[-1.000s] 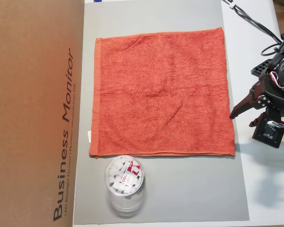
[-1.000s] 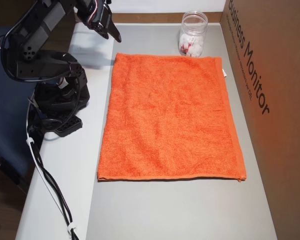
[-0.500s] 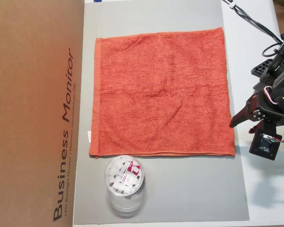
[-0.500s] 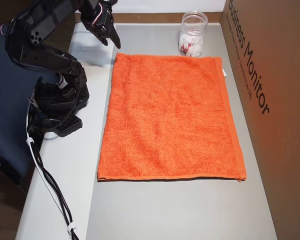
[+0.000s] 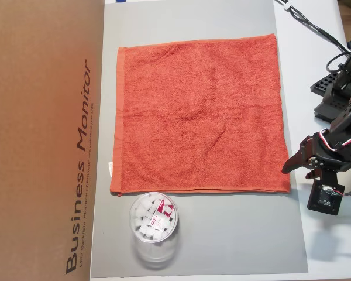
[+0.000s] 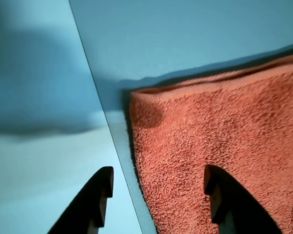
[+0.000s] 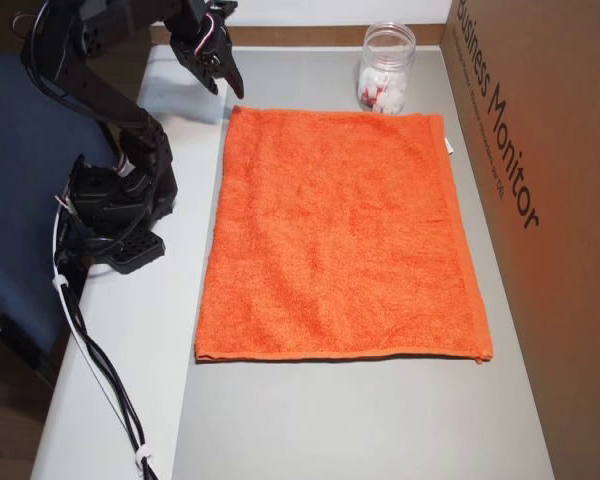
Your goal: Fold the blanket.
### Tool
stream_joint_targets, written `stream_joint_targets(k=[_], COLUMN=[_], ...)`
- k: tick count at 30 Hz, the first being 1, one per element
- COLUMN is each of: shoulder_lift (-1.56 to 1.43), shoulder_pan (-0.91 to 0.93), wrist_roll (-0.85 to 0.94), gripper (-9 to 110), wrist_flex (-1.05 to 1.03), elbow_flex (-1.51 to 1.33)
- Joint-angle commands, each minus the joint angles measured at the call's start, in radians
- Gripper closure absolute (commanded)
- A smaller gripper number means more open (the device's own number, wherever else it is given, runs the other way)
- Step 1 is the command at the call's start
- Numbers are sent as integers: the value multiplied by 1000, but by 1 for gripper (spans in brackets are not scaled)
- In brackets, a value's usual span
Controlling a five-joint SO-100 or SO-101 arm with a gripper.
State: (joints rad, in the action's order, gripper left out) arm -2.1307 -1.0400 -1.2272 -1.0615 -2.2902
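Claw (image 6: 156, 187) open, nothing between the fingers; wrist view shows two dark fingertips at the lower edge of the frame with a wide gap between them. Left fingertip (image 6: 101, 187) sits over the pale table just beside the grey mat (image 6: 185, 39) edge; right fingertip sits over the terry cloth. Judgement: the fingers are set astride the side hem so that closing would pinch the cloth near its corner, a sensible first hold for a fold.

Blanket (image 6: 219, 146) fills the right and lower-right of the wrist frame, its corner at centre, above and between the fingertips. Whether the fingertips touch the cloth cannot be told.

Overhead view, left to right: cardboard box (image 5: 44, 140) down the left side, blanket (image 5: 199, 114) spread flat on the mat in the middle, clear jar (image 5: 154, 225) just below its lower-left corner, claw (image 5: 289, 165) at centre right, beside the blanket's lower-right corner.

Other overhead view: arm at upper left, claw (image 7: 230, 78) just above the blanket's (image 7: 340, 235) upper-left corner, jar (image 7: 385, 70) at upper centre, box at right.

Fold not yet begun; cloth lies already doubled, in two layers, a few soft wrinkles.
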Motion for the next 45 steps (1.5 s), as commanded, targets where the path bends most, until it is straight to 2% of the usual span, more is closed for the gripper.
stream_joint_targets(k=[1,10,45], shoulder_lift=[31,149,394], shoulder_pan=[-9,-23,-25], wrist_roll=[5,6,6], gripper=[82,82,83], wrist_flex=[35,187,225], elbow_flex=[21,23,117])
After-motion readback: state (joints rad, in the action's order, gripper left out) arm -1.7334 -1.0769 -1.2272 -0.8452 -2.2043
